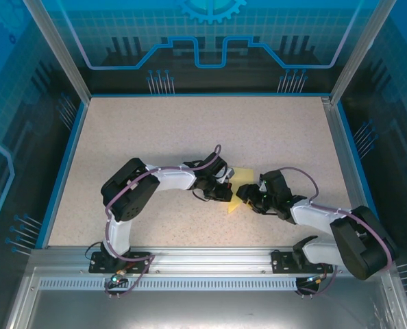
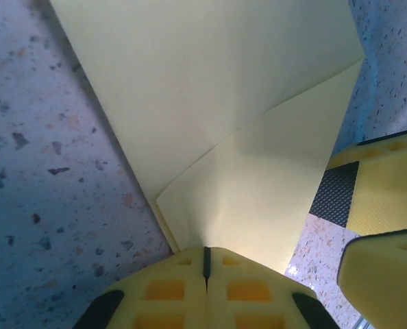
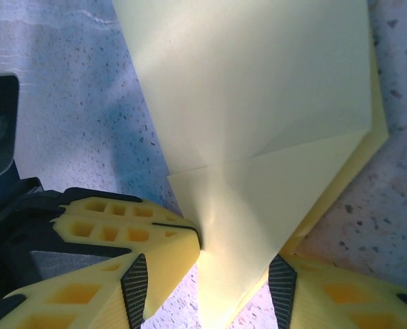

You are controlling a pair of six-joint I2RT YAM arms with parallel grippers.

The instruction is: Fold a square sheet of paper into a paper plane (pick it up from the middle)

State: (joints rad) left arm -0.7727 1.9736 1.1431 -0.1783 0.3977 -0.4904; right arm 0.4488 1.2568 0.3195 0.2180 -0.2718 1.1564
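The square sheet of paper (image 1: pixel 242 178) is pale yellow and creased into overlapping flaps, lying at mid-table between both arms. In the left wrist view the sheet of paper (image 2: pixel 210 103) fans out from my left gripper (image 2: pixel 205 257), whose yellow fingers are shut on its near corner. My left gripper (image 1: pixel 223 191) comes at it from the left. My right gripper (image 1: pixel 247 196) stands open from the right. In the right wrist view the paper (image 3: pixel 258 116) runs down between the spread jaws of my right gripper (image 3: pixel 236 264), and the left fingertip (image 3: pixel 183 243) touches a fold.
Speckled beige tabletop (image 1: pixel 190 130) lies all round the paper. A blue-edged frame and clear walls (image 1: pixel 73 123) enclose it. The right gripper's yellow fingers (image 2: pixel 381 199) show at the right of the left wrist view, close beside the paper.
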